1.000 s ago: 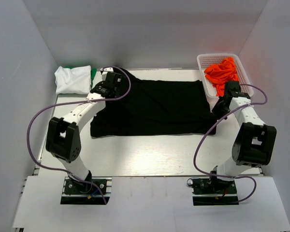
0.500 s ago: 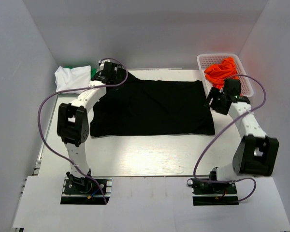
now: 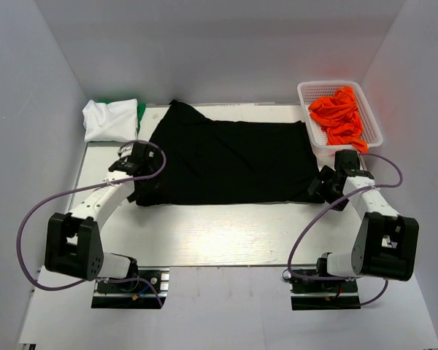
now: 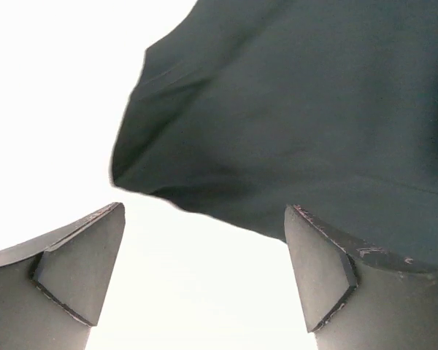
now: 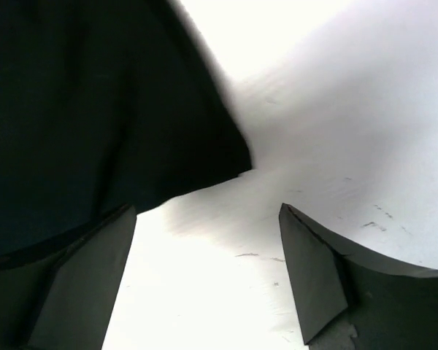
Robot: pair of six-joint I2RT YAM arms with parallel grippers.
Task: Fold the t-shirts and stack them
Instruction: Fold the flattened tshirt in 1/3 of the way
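While both hang with jaws apart, I see my left gripper (image 4: 204,219) over the black shirt (image 3: 233,153) at its near-left corner and my right gripper (image 5: 208,211) at its near-right. Far left lies one white shirt (image 3: 109,120), one green shirt (image 3: 141,111) peeking out beside it. Orange shirts (image 3: 339,117), count unclear, fill one basket (image 3: 332,84).

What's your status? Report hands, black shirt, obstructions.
Left hand open, right hand open, each at a near corner of the black shirt. Shirt spread flat. Nothing on it; orange shirts in the basket.
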